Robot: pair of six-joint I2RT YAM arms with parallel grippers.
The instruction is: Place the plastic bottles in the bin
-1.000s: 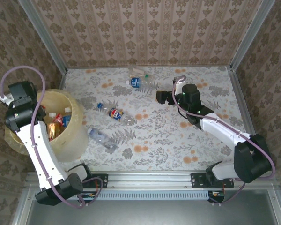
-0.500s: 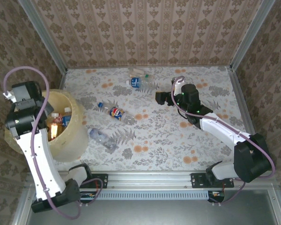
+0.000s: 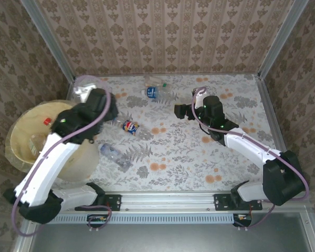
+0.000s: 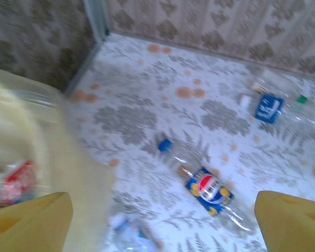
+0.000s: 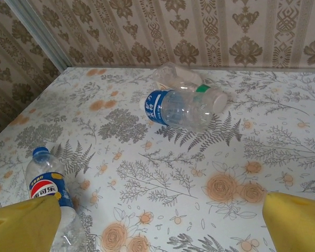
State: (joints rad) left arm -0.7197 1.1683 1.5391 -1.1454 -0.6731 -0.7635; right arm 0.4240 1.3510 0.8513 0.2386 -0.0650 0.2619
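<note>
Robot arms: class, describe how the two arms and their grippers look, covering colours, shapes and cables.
The left arm and right arm match: smooth white tubular links joined by bulky black joint housings, on black bases. A thin lilac cable loops loosely along each arm. The left gripper and right gripper each have two blocky yellow fingers.

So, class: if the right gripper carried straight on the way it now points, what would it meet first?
Probably the blue-labelled bottle lying on the table, centred ahead of the open right gripper; depth is unclear, so the table could come first.
</note>
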